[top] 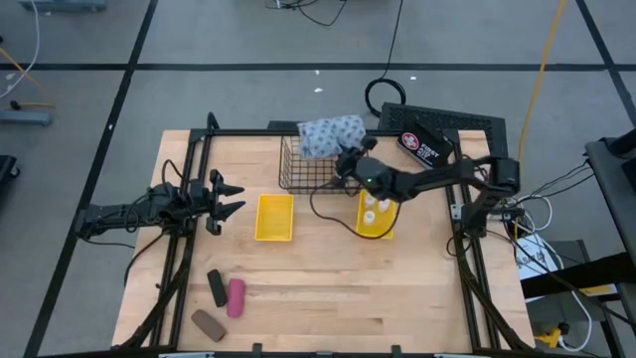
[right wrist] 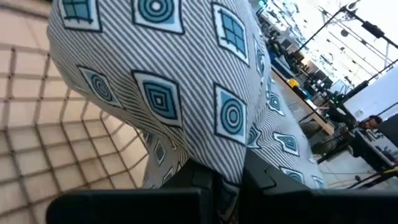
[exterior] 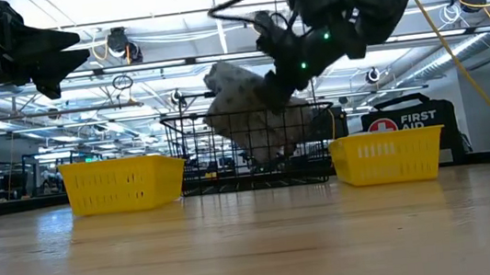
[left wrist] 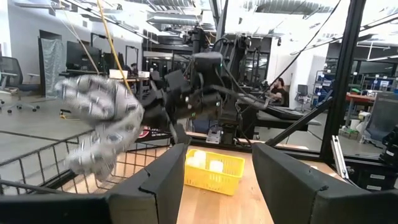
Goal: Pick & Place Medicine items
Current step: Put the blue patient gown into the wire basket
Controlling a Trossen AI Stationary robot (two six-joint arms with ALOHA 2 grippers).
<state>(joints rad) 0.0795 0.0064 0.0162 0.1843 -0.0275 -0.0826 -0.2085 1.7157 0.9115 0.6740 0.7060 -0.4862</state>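
Pouch held over the basket
Right tool (top: 350, 159) pinches the patterned pouch (top: 331, 135) above the wire basket (top: 310, 177); left tool (top: 231, 198) waits open.

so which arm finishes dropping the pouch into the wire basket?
Right. The right gripper is shut on the pouch, holding it over the wire basket. The left gripper is open beside the empty yellow tray.

Grey taped floor (top: 199, 40), ceiling lights (exterior: 28, 97)
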